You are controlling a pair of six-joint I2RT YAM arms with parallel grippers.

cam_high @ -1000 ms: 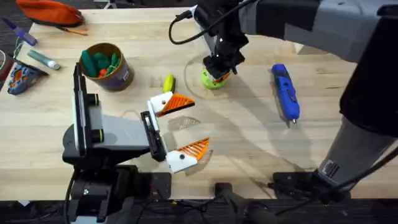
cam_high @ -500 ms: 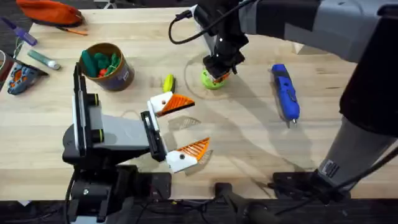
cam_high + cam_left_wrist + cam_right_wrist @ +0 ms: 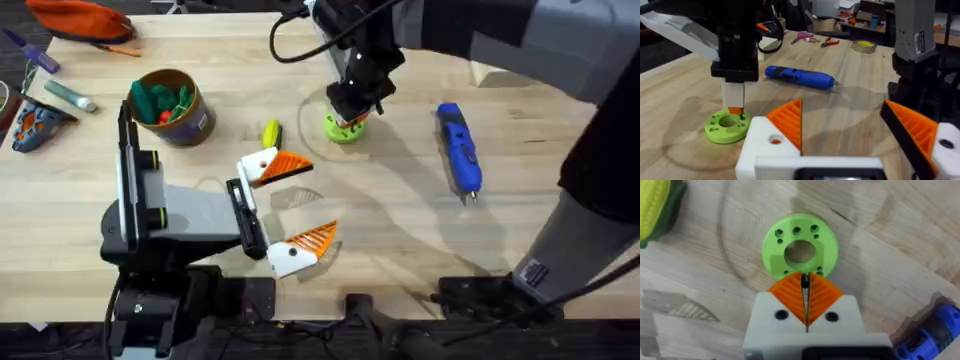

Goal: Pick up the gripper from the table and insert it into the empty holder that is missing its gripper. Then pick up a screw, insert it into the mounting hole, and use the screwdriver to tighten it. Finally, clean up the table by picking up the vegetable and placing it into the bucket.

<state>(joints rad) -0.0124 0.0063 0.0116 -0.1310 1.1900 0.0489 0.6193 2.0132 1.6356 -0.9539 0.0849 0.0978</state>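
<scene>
My right gripper point(image 3: 350, 119) hangs just over the flat green disc point(image 3: 343, 130), shut on a small black screw point(image 3: 804, 280) at its fingertips. The left wrist view shows that gripper point(image 3: 735, 109) almost touching the disc point(image 3: 727, 126). The blue screwdriver point(image 3: 459, 148) lies to the disc's right. A yellow vegetable point(image 3: 271, 133) with green ends lies to its left, and the brown bucket point(image 3: 192, 127) stands farther left. My left gripper point(image 3: 320, 200) hovers above the table near the front, open and holding nothing. The orange gripper part is in its white holder on my left gripper.
Green and orange toy vegetables point(image 3: 160, 100) fill the bucket. An orange pouch point(image 3: 80, 18), markers and a small bag point(image 3: 30, 122) lie at the far left. A wooden block point(image 3: 495, 72) sits at the back right. Bare tabletop lies between disc and screwdriver.
The right arm has shifted slightly above the green disc, still holding the screw. The left arm has not moved.
</scene>
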